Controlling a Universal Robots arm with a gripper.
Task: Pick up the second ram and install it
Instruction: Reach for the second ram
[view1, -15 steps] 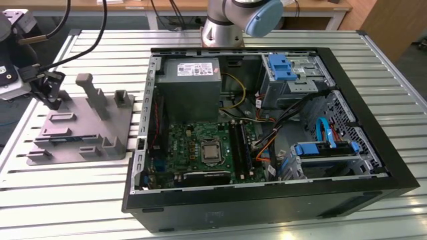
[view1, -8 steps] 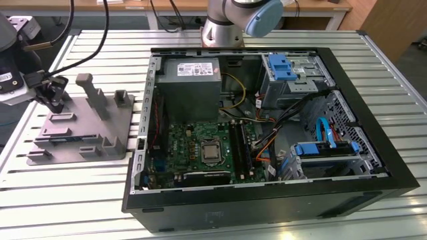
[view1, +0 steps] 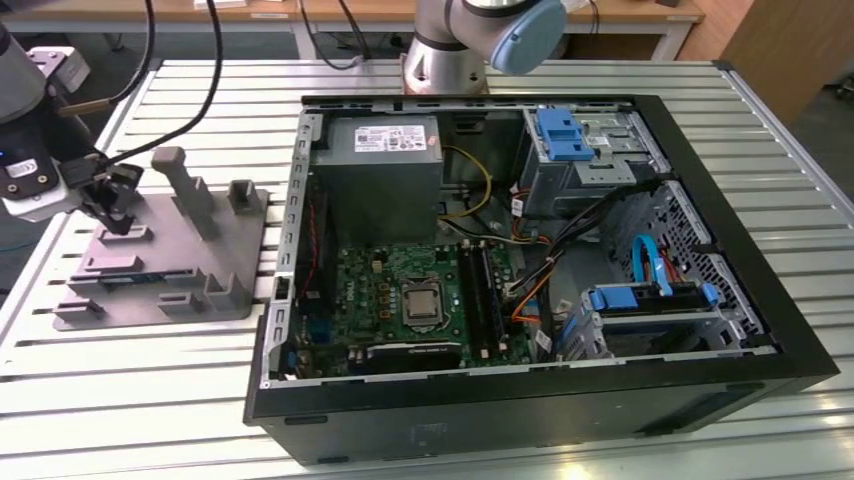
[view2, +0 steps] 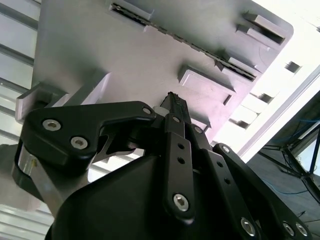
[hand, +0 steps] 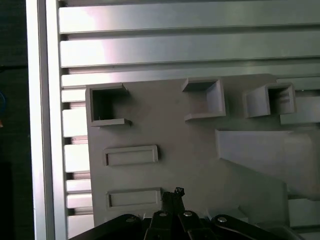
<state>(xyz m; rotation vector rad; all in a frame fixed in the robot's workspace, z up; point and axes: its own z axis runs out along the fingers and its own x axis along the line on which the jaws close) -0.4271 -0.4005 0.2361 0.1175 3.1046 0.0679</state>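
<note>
Second wrist view shows the second ram (view2: 195, 46), a thin, flat bluish-green memory stick. It is seen edge-on, standing in two holders of the flat grey plastic fixture plate (view2: 90, 45). The black gripper (view2: 172, 100) is near but apart from it, with jaws pressed together on nothing. The stick looks light, stiff and fragile; I would take it by its long flat faces. The open black computer case (view1: 534, 410) holds a green motherboard (view1: 387, 290) with long black slots (view1: 483, 290).

Arm (view1: 30, 95) bent low, end effector (hand: 178, 193) pointing down, fingers (view2: 175, 107) pressed together
</note>
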